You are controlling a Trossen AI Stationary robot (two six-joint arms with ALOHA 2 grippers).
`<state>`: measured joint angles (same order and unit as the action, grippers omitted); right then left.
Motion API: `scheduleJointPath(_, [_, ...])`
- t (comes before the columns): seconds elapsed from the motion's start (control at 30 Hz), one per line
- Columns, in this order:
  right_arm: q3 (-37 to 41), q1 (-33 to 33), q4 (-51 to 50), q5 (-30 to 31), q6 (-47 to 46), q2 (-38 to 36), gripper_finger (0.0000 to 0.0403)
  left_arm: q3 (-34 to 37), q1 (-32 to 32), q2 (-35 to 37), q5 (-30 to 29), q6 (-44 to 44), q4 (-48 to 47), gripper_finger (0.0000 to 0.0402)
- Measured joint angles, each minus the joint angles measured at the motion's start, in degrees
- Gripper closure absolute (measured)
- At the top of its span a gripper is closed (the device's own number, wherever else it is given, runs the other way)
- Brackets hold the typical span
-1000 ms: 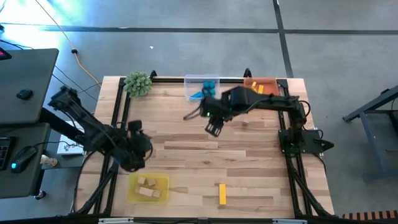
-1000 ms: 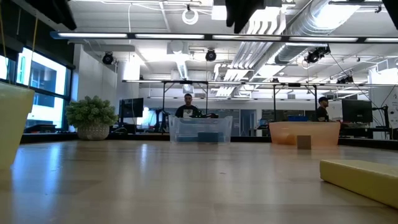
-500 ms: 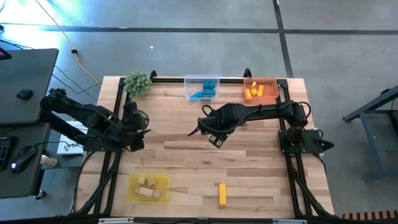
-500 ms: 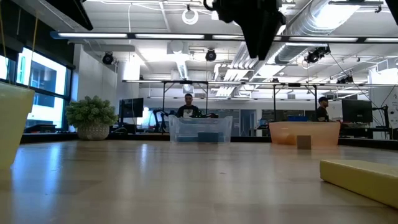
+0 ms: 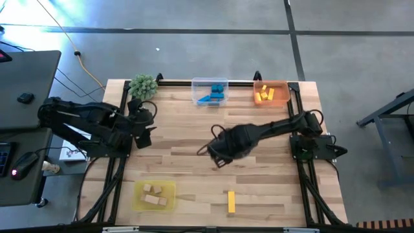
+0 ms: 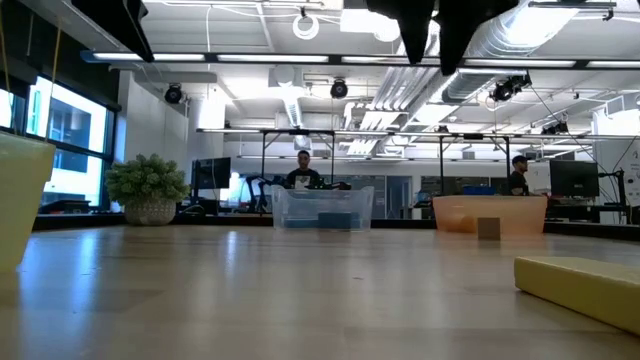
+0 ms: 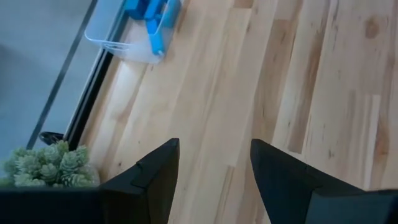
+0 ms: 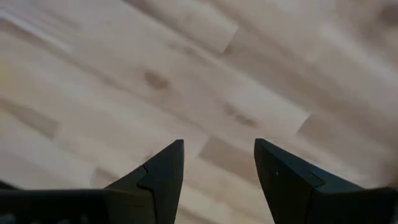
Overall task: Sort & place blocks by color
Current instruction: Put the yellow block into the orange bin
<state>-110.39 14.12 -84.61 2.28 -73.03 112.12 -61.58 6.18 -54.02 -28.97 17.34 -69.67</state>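
The left gripper (image 5: 143, 127) has been pulled back to the table's left edge, open and empty. The right gripper (image 5: 217, 153) has been moved from the trays to mid-table, open and empty. The last yellow block (image 5: 231, 201), near the front edge, is probably next.

Wood table (image 5: 187, 162): three trays, plant ball (image 5: 143, 86), yellow block (image 5: 231, 201).
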Motion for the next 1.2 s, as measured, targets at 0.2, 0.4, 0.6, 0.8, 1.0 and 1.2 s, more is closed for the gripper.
scheduleJointPath(0.2, [0.0, 5.8, 3.76, 0.61, -10.12, 0.01, 0.022, -0.02, -1.73, 0.0, 2.18, -1.52, 0.01, 0.0213])
scheduleJointPath(0.4, [0.0, 11.2, 4.37, 2.54, -19.32, 0.1, 0.0212, 0.0, -2.46, 0.0, 3.24, -1.03, 0.04, 0.0213])
scheduleJointPath(0.6, [0.0, 15.16, 5.35, 3.19, -29.06, 1.27, 0.0181, 0.0, -2.47, -0.02, 3.23, 1.52, 0.26, 0.0213])
scheduleJointPath(0.8, [0.0, 17.84, 10.67, 3.2, -37.28, 3.94, 0.0176, 0.0, -2.47, -0.07, 3.23, 2.59, 0.95, 0.0213])
scheduleJointPath(1.0, [0.0, 19.22, 14.76, 1.52, -38.18, 8.17, 0.0176, 0.0, -2.45, -0.07, 3.27, 4.79, 0.95, 0.0213])
scheduleJointPath(1.2, [0.0, 20.09, 15.4, -1.06, -40.17, 12.4, 0.0176, 0.0, -2.45, -0.07, 3.28, 5.16, 0.95, 0.0213])
